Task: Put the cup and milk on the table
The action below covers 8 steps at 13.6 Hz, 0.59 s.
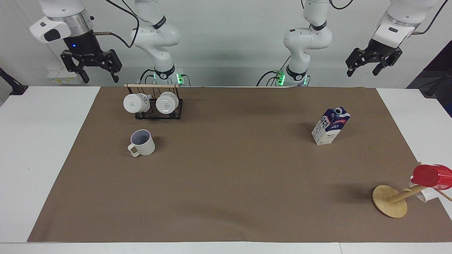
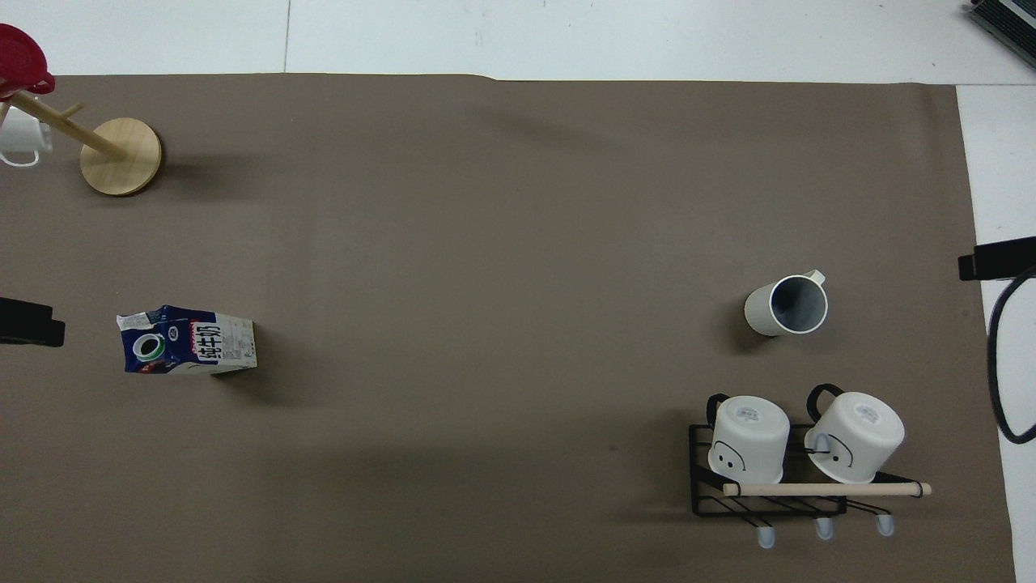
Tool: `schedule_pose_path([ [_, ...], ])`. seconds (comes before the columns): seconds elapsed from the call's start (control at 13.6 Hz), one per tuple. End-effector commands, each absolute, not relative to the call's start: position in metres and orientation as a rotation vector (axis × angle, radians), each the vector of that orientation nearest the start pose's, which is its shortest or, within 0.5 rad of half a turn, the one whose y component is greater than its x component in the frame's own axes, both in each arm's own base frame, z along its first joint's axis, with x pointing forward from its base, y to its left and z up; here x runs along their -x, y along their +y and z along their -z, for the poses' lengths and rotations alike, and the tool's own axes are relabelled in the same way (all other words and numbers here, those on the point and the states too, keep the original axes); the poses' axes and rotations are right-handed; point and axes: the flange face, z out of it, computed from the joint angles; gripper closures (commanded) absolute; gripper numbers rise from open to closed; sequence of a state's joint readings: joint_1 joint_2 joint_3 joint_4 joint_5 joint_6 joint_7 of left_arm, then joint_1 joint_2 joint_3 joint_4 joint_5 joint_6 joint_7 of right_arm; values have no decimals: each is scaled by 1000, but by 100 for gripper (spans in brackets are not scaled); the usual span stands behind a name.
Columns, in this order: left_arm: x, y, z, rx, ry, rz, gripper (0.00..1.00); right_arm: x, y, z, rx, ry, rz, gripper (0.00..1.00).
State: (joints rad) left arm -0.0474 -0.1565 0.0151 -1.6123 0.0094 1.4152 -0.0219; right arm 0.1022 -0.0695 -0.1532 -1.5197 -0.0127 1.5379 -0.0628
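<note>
Going from one side of the facing view to the other, the right tool [image 1: 95,72] is being held high in the air over the desk edge at the right arm's end, with its fingers spread apart and nothing being gripped between them; this arm is waiting. Next, a black wire rack [image 1: 159,112] with a wooden rod is being seen on the brown sheet [image 1: 226,183], close to the robots, and two white mugs [image 1: 134,103] with smiley faces are being carried on it, tipped on their sides. The cup [image 1: 142,142] is being seen upright on the sheet, just farther from the robots than the rack, apart from it, with its loop handle pointing away from the robots and its lavender-grey inside showing. The middle of the desk [image 1: 46,141] is being covered only by the sheet. The milk [image 1: 330,126] is being seen upright on the sheet toward the left arm's end, well apart from the cup, with its round white cap at the top. The left tool [image 1: 365,70] is being held high over the desk edge at the left arm's end, released as well, with nothing being grasped. Last, a wooden mug tree [image 1: 390,201] with a round base is being seen farthest from the robots, and a red cup [image 1: 429,175] is being carried on top of it.
</note>
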Motion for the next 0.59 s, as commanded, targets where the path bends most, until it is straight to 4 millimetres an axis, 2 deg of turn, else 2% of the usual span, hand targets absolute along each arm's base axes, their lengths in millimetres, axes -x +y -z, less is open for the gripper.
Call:
schedule_pose_path([
  [0.0, -486, -12, -677, 3123, 10, -59, 0, -526, -33, -683, 3143, -45, 153, 0],
  [0.51, -487, -11, -677, 3122, 12, -57, 0, -526, -33, -683, 3142, -45, 151, 0],
])
